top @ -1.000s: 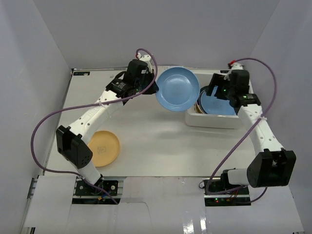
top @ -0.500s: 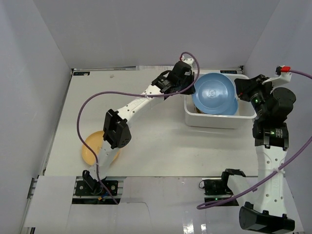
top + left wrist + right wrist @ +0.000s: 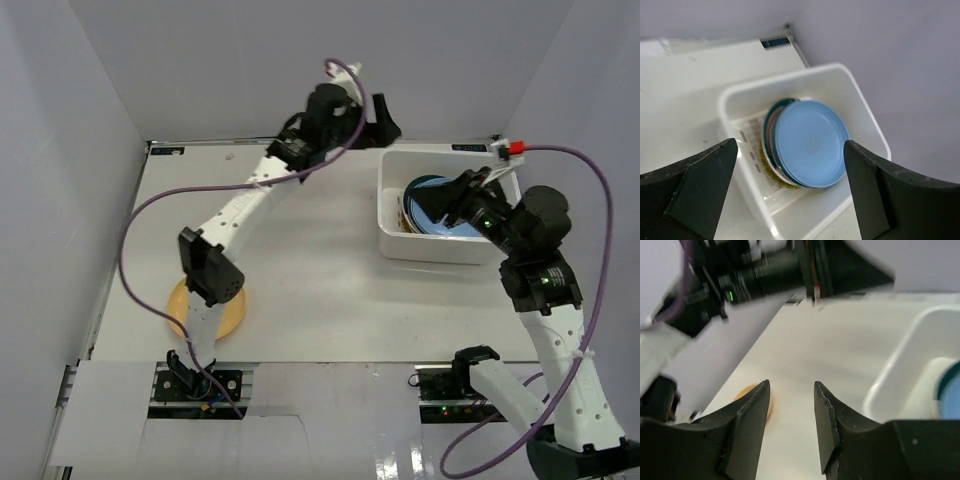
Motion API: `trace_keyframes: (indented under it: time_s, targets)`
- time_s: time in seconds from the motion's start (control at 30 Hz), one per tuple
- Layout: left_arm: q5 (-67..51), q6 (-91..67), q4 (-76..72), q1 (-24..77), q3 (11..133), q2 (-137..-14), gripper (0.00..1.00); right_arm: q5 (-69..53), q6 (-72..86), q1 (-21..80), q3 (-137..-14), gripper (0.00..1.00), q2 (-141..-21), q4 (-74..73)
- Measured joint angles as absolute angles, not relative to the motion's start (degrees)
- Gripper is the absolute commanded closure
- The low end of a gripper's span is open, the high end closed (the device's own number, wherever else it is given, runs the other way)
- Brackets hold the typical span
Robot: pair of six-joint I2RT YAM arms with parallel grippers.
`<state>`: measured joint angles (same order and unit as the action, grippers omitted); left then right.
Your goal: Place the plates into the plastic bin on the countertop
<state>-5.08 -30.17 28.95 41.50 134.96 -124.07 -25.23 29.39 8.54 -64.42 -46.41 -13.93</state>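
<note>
My left pincer (image 3: 790, 145) hangs wide and empty above the bin (image 3: 790, 82), where a blue plate (image 3: 810, 142) tops the stack inside. My right pincer (image 3: 790, 390) stands narrowly parted, gripping nothing. An orange plate (image 3: 228, 312) lies on the desk (image 3: 320, 270), well left of the bin.

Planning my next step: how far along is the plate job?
Done: a stack topped by a blue plate lies in the plastic bin. In hand: nothing; the left gripper and right gripper are open and empty. Left: one yellow-orange plate on the countertop.

pale grey walls (image 3: 80, 150) all round; a small dark label (image 3: 775, 43) (print unreadable) at the back.
</note>
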Motion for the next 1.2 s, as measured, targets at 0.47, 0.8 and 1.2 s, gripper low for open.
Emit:
trace_keyframes:
  time_s: [0.47,0.8,1.2]
  targets:
    - [9.87,-23.64,24.51,33.95,76.36,-43.92,0.02,-0.14,29.8,61.78,-66.28,0.27,-90.56,0.56]
    - [13.39,-27.09,41.47,33.82,57.3,-28.08,0.02,1.37,35.94,66.28,-81.76,0.34,-121.8,3.66]
    - [13.87,-26.63,44.75,33.82,56.8,-25.19,0.02,8.49,36.67,66.11,-82.54,0.92,-119.72,3.92]
